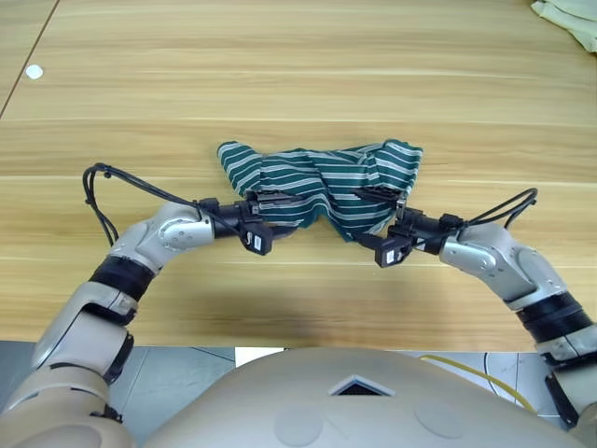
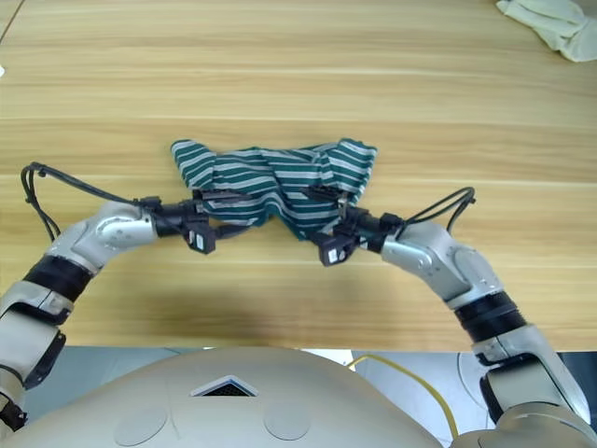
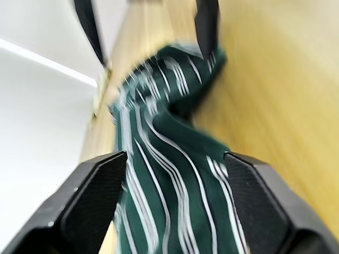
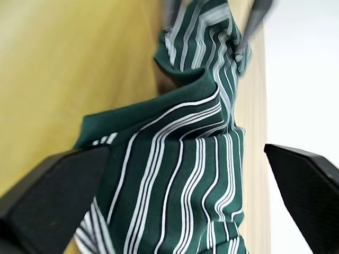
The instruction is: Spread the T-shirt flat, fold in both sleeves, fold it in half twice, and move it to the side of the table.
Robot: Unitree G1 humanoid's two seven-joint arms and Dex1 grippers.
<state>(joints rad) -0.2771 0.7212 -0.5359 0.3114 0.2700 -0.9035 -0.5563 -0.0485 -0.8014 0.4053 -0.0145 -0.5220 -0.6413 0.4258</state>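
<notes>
1. The T-shirt [image 1: 322, 182], green with white stripes, lies bunched in a crumpled ridge on the worktop [image 1: 280, 75]. Nothing about it is flat yet, and I cannot make out either sleeve.
2. The left pincer [image 1: 280, 198] sits at the shirt's near edge, toward its left end. In the left wrist view its fingers [image 3: 98, 198] stand wide, with striped fabric running between them but not clamped.
3. The right pincer [image 1: 375, 194] is at the shirt's near edge toward the right end. Its fingers [image 4: 53, 201] are also spread wide, with cloth lying in the gap.
4. As I read it, we are on the first step, spreading the shirt flat, and no fold has been started.
5. Next I would close each pincer on the fabric already between its fingers. Then I would draw the two ends apart and pull toward the near side to take the ridge out.
6. The risk is pinching several layers at once — the twist in the middle of the shirt could tighten rather than open.
7. A pale cloth [image 1: 569, 19] lies well beyond the shirt, far off to its right — it plays no part here.
</notes>
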